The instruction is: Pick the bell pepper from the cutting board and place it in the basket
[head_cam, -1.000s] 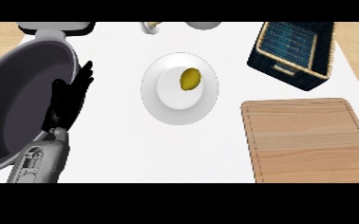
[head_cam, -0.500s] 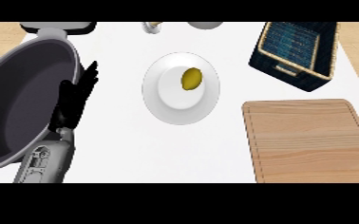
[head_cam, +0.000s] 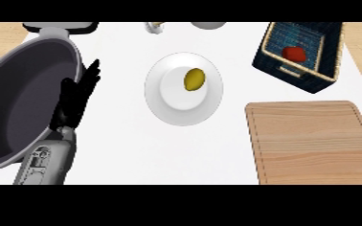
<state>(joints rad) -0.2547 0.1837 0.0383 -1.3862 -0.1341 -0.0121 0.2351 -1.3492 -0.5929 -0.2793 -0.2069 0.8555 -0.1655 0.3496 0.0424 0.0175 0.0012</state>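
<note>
On the white counter (head_cam: 127,158) the red bell pepper (head_cam: 295,53) sits inside the basket (head_cam: 300,76) at the far right, off the cutting board (head_cam: 311,143), well across from the left hand (head_cam: 73,100) (fingers straight, holding nothing).

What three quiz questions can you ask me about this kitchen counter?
1. True or false: the red bell pepper lies inside the basket.
2. What lies on the white plate? A) a yellow fruit B) a spoon C) nothing
3. Fill in the missing word: the left hand, fingers straight, shows beside the big dark ____.

Key: 1 true. 2 A. 3 pan.
</note>
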